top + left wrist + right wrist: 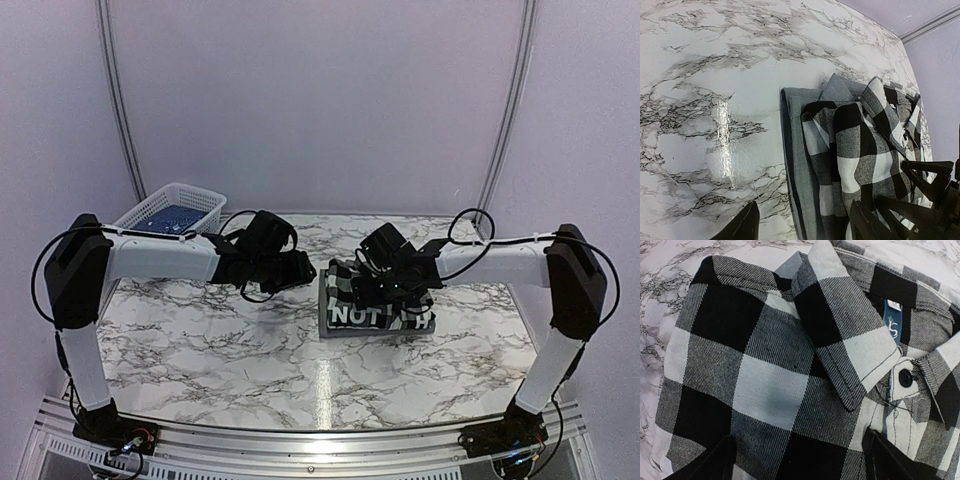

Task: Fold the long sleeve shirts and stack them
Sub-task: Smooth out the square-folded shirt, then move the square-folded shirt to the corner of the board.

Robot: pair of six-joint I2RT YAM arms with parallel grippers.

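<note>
One checked long sleeve shirt (765, 370) folded atop grey cloth (791, 150) on marble surface (200, 340), right tool (799, 440) fingers apart just above collar (840, 340), left tool (804, 207) fingers apart at stack edge

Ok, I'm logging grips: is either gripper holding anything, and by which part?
Nothing held. The right gripper stands open over the checked shirt; the left gripper is open by its edge.

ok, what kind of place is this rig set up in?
Likely a lab data-collection booth: plain pale walls with straight poles, a marble-pattern table, an aluminium mounting rail at its near edge.
</note>
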